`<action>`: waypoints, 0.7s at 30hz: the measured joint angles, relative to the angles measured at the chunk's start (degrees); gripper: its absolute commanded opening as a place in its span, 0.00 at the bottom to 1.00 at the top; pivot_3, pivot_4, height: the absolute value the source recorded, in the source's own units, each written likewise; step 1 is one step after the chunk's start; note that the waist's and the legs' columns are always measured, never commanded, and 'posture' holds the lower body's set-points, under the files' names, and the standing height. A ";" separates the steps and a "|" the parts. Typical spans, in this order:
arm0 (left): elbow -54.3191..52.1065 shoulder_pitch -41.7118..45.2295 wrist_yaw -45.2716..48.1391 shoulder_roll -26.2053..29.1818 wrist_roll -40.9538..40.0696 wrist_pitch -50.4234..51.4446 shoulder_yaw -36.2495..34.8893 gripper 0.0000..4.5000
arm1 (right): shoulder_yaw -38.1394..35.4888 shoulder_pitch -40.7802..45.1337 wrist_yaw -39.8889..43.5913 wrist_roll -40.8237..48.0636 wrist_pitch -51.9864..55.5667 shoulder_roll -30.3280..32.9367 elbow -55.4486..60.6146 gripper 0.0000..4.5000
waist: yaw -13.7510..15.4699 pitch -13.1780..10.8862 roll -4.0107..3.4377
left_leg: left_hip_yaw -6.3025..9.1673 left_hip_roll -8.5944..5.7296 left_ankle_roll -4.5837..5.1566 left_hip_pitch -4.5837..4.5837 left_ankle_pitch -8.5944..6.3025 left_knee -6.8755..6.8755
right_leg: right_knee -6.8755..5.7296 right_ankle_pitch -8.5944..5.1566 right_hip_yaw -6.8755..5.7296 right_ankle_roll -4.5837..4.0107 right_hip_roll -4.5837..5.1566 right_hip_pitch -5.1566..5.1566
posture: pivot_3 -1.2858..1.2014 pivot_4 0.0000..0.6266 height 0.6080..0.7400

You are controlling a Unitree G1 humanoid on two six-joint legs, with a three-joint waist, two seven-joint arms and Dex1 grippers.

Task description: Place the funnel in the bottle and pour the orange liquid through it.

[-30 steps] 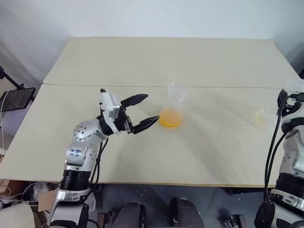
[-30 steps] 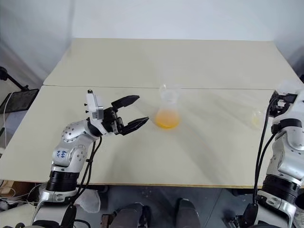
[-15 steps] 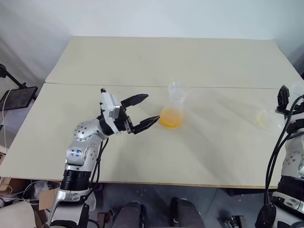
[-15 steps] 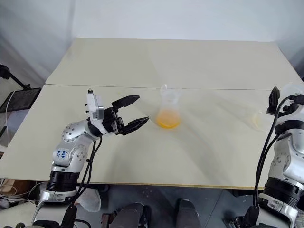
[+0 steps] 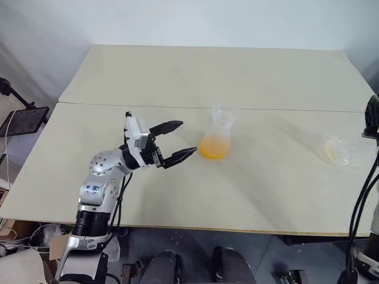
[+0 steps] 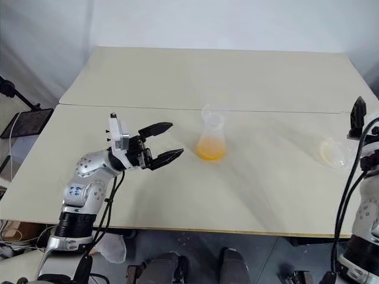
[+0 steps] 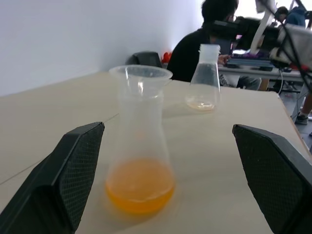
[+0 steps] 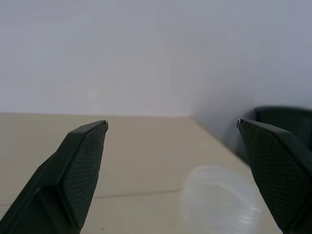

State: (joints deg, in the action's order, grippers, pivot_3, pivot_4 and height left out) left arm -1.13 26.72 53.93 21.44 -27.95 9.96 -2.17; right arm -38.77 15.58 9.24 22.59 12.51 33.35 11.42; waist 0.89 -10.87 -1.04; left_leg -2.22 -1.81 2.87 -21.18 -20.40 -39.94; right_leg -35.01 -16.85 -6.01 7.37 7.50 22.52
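a: where is the bottle (image 5: pixel 218 135)?

b: it stands upright at about the middle of the bench (image 5: pixel 177 77), with the funnel (image 7: pixel 140 78) seated in its neck and the orange liquid (image 5: pixel 213 147) pooled in its base.

a: any other container?

b: a second clear flask (image 6: pixel 333 153) sits well to the right of the bottle, near the bench's right edge. only a thin yellowish trace shows at its bottom.

a: the end effectors?

b: the left end effector (image 5: pixel 176 141) hangs just left of the bottle, its jaws wide apart and empty, not touching it. the right end effector (image 6: pixel 357 115) is raised at the far right, beyond the flask; its wrist view shows its fingers (image 8: pixel 80 165) spread wide with nothing between them.

a: what does one view give that the others don't?

b: the left wrist view looks past the bottle to the flask behind it, and further back to a person (image 7: pixel 202 41) in dark clothes seated at another desk. the head views show the seam between the two pale bench panels.

a: the room?

b: plain white wall behind the bench, a dark stand (image 5: pixel 21 118) far left of the bottle.
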 measured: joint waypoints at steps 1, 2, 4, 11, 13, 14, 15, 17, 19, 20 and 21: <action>0.08 0.02 0.14 0.06 0.00 0.00 0.00 1.00 | -0.10 -0.07 0.00 -0.42 -0.96 0.20 0.34 0.99 | 0.07 0.00 0.00 | 0.00 0.00 0.00 0.00 0.00 0.00 | 0.00 0.00 0.00 0.00 0.00 0.00 | 0.52 0.24 1.00; 0.22 0.02 0.40 0.13 0.00 -0.01 0.00 1.00 | -0.12 -0.11 0.06 -0.71 -1.78 0.30 0.61 0.99 | 0.14 0.00 0.00 | 0.00 0.00 0.00 0.00 0.00 0.00 | 0.00 0.00 0.00 0.00 0.00 0.00 | 0.52 0.24 1.00; 1.09 0.06 0.88 0.63 0.01 -0.02 0.00 1.00 | -0.16 -0.11 1.02 -0.64 -3.98 0.30 0.78 0.99 | 0.26 0.00 0.00 | -0.01 0.00 0.00 0.00 0.00 0.00 | 0.00 0.00 -0.02 0.00 -0.01 0.00 | 0.52 0.24 1.00; 1.74 -0.98 3.41 6.45 -0.01 0.77 -0.90 1.00 | 2.27 -9.44 21.74 15.33 -1.59 5.24 11.17 0.99 | 0.43 0.00 0.02 | 0.10 0.02 0.02 0.00 -0.01 0.05 | 0.06 0.00 -0.01 0.00 0.01 -0.05 | 0.52 0.24 1.00; 1.62 -2.87 4.65 8.72 -0.02 0.79 -1.91 1.00 | 4.78 -15.06 28.84 17.33 0.04 7.12 13.10 0.99 | 0.44 -0.01 0.02 | 0.10 0.02 0.04 0.00 -0.02 0.05 | 0.12 0.00 0.02 0.00 0.02 -0.08 | 0.52 0.24 1.00; 1.57 -3.58 5.09 9.39 -0.02 0.87 -2.10 1.00 | 5.62 -17.12 31.47 17.79 0.33 7.67 13.33 0.99 | 0.54 -0.01 0.02 | 0.11 0.01 0.05 -0.02 -0.02 0.05 | 0.14 0.00 0.02 0.00 0.05 -0.08 | 0.52 0.24 1.00; 1.46 -4.81 5.63 10.62 -0.01 0.98 -2.35 1.00 | 6.97 -19.66 34.76 18.25 0.79 8.49 13.58 0.99 | 0.55 -0.01 0.03 | 0.11 0.01 0.06 0.00 -0.03 0.04 | 0.15 0.00 0.04 0.00 0.05 -0.10 | 0.52 0.24 1.00; 0.58 -7.53 6.15 13.78 0.08 1.85 -2.66 1.00 | 9.01 -24.53 41.22 18.34 1.03 10.17 14.98 0.99 | 0.50 -0.01 0.03 | 0.13 0.03 0.06 0.00 -0.03 0.04 | 0.18 0.00 0.11 0.00 0.07 -0.10 | 0.52 0.24 1.00; -0.60 -9.75 6.49 15.83 0.28 1.99 -3.68 1.00 | 10.20 -27.20 46.14 17.39 -0.10 10.98 15.12 0.99 | 0.49 -0.02 0.04 | 0.14 0.03 0.06 0.00 -0.04 0.04 | 0.23 0.00 0.14 -0.01 0.11 -0.11 | 0.52 0.24 1.00; -0.95 -10.50 6.57 16.31 0.54 1.61 -4.19 1.00 | 10.63 -27.62 48.05 16.63 -1.17 11.14 14.78 0.99 | 0.50 -0.02 0.04 | 0.13 0.03 0.06 0.02 -0.04 0.04 | 0.27 0.00 0.15 0.00 0.14 -0.15 | 0.52 0.24 1.00; -1.41 -11.60 6.50 16.66 0.92 0.80 -4.78 1.00 | 11.03 -27.59 49.74 15.98 -2.34 11.34 14.11 0.99 | 0.49 -0.02 0.04 | 0.13 0.03 0.06 0.03 -0.04 0.03 | 0.33 0.00 0.15 -0.01 0.16 -0.17 | 0.52 0.24 1.00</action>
State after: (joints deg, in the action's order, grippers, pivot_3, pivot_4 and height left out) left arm -2.55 15.12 60.43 38.10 -27.03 10.76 -6.95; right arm -27.73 -12.01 58.98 38.57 10.17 44.68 25.52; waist 1.37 -10.89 -1.00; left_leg -2.09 -1.77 2.93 -21.16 -20.44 -39.90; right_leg -34.68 -16.85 -5.85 7.36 7.65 22.35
